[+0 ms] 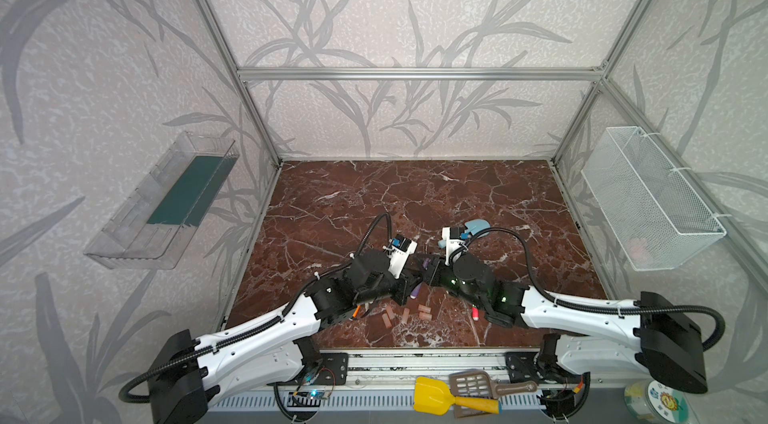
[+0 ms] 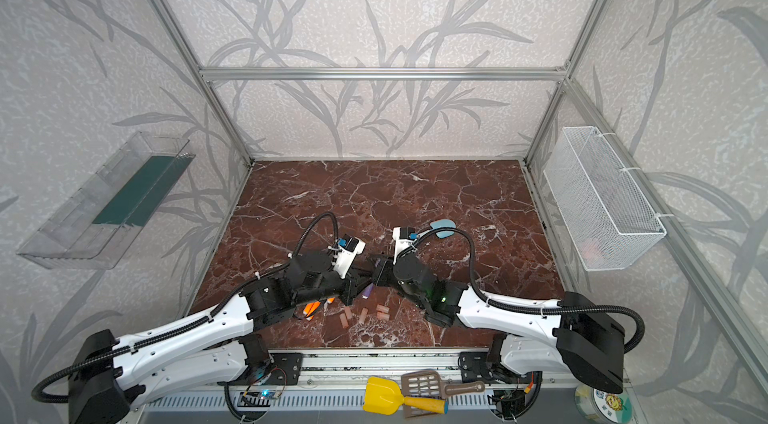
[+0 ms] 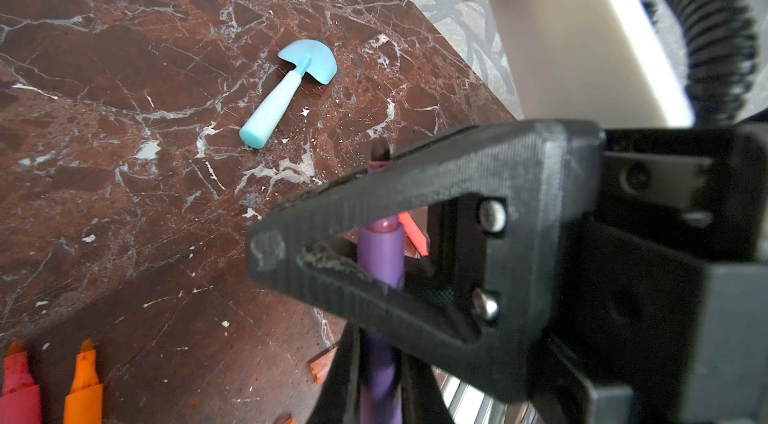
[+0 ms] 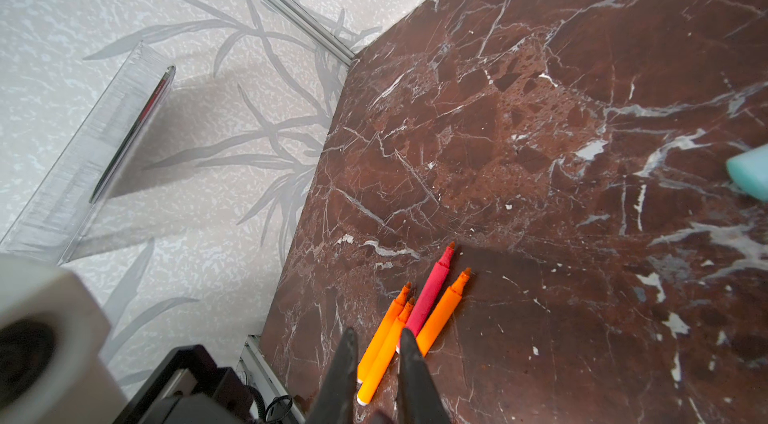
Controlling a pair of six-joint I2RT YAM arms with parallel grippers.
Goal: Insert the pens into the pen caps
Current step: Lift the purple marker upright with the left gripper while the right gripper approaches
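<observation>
Red-brown marbled surface carries all task items. Both arms meet above its near half.

1. Gripper state. The left gripper is clenched on the barrel of the purple pen, whose bare nib points away from that wrist. The right gripper is also clenched, with its fingers set across the nib end of the same pen. Whether it pinches the pen or only lies against it cannot be told. No cap is visible in either gripper.

2. Progress. Judged from the layout, no pen is capped.
- Five pen caps can be counted lying loose on the base side of the two grippers, near the held pen but apart from it. A sixth is not located.
- Three orange pens and one red-pink pen lie side by side with nibs exposed, beneath the left gripper's forearm.
- A second red-pink pen shows only one end, under the right forearm.
- All six insertions appear outstanding.

3. Other items. A light-blue toy shovel lies just beyond the right gripper, on its far side.

4. Room.
- Leaf-patterned walls on an aluminium frame enclose the surface.
- A clear wall tray hangs well apart on the left gripper's side.
- A white wire basket hangs well apart on the right gripper's side.
- A yellow scoop and a brown slotted scoop rest by the front rail, on the near side of both grippers.
</observation>
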